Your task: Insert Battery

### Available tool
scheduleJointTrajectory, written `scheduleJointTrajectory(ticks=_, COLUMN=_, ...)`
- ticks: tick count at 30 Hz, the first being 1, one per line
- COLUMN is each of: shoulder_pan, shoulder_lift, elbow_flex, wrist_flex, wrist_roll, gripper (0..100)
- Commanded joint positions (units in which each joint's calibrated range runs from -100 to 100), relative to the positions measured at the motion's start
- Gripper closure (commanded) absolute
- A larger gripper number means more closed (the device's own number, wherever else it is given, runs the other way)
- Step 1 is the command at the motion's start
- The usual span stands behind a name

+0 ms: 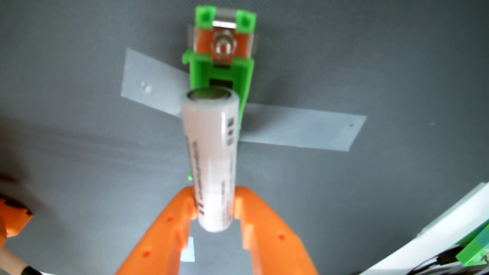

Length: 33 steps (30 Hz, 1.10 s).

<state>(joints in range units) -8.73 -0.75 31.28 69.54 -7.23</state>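
Battery (213, 164) front and centre in the wrist view, a pale cylinder with dark print running along its side, gripped near its lower end by the orange gripper (214, 205), whose two fingers (172, 227) come up from the bottom edge and pinch it from left and right. The cell points away from the camera, its flat metal end cap facing up the picture toward the green holder (221, 71). That holder lies on the grey table (79, 132), fixed there by a strip of grey tape (299, 131) that sticks out on both sides of it. At the holder's far end, a shiny metal contact clip (223, 49) sits against an orange-brown backing. The battery's top end overlaps the near part of the holder in this view; whether the two touch, cannot tell. Lower right corner, a white edge with a green block (473, 253) and dark wires. Far left, another orange part (13, 216) peeks in, blurred.
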Motion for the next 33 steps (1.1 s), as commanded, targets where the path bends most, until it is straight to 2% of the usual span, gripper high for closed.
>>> scheduleJointTrajectory(ticks=1, shoulder_pan=0.1, shoulder_lift=-0.2, elbow_flex=-0.3, wrist_flex=0.0, wrist_roll=0.0, gripper=98)
scheduleJointTrajectory(ticks=33, shoulder_pan=0.8, shoulder_lift=-0.2, elbow_flex=-0.3, wrist_flex=-0.1, wrist_roll=-0.8, gripper=98)
